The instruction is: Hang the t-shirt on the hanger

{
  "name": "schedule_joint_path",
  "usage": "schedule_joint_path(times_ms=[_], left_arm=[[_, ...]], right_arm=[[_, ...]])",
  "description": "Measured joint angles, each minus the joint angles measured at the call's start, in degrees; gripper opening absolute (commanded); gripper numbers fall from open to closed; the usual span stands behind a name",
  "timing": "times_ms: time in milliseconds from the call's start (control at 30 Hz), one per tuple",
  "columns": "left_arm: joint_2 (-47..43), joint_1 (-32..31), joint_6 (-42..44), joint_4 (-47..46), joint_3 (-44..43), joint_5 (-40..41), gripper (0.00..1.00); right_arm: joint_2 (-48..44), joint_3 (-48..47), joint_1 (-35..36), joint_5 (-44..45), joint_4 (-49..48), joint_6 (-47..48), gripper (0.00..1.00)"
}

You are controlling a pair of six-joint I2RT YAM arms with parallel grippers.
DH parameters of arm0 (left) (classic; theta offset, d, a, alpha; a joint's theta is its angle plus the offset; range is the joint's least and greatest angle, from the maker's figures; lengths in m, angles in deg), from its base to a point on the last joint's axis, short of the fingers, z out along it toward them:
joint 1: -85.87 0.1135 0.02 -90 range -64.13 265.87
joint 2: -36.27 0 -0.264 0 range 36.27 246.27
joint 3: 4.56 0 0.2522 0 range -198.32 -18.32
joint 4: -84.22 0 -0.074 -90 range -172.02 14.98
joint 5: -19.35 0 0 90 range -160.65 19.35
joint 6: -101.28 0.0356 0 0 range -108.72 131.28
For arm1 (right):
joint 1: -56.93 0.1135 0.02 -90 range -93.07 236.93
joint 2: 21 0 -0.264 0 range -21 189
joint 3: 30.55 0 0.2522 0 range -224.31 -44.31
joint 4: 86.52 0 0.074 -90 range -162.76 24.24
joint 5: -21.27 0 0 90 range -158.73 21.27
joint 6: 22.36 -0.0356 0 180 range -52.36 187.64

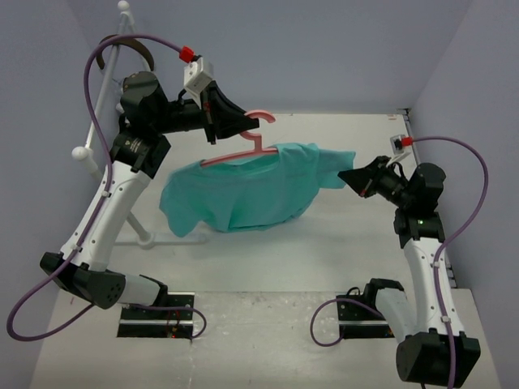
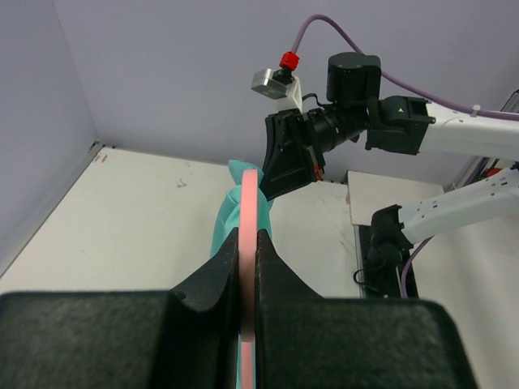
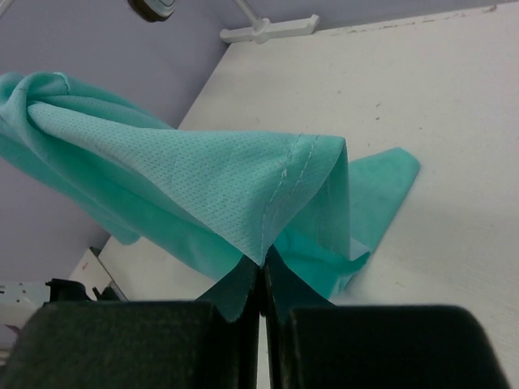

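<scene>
The pink hanger hangs in the air over the table, and my left gripper is shut on it near the hook. In the left wrist view the hanger's thin pink edge runs straight between the closed fingers. The teal t-shirt is draped over the hanger, its lower part sagging toward the table. My right gripper is shut on the t-shirt's right end and holds it out sideways. In the right wrist view a stitched hem corner is pinched at the tips of the right gripper.
A white tubular rack stands at the back left, with brown headphones over its top. Its foot reaches under the shirt's left side. Lilac walls close in the table on three sides.
</scene>
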Motion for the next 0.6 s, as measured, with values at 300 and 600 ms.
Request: schedule_joint_path(times_ms=[300,600], left_arm=[[0.88,1.58,1.86,3.16,-0.81,0.05,0.0],[1.33,1.83,2.37,4.99,-0.38,-1.41,0.0]], right_arm=[[-5.22,-0.01,-3.33,14.28,0.91,-1.06,0.0],[-4.34,-0.7,-5.81,18.84,0.15,-3.77,0.0]])
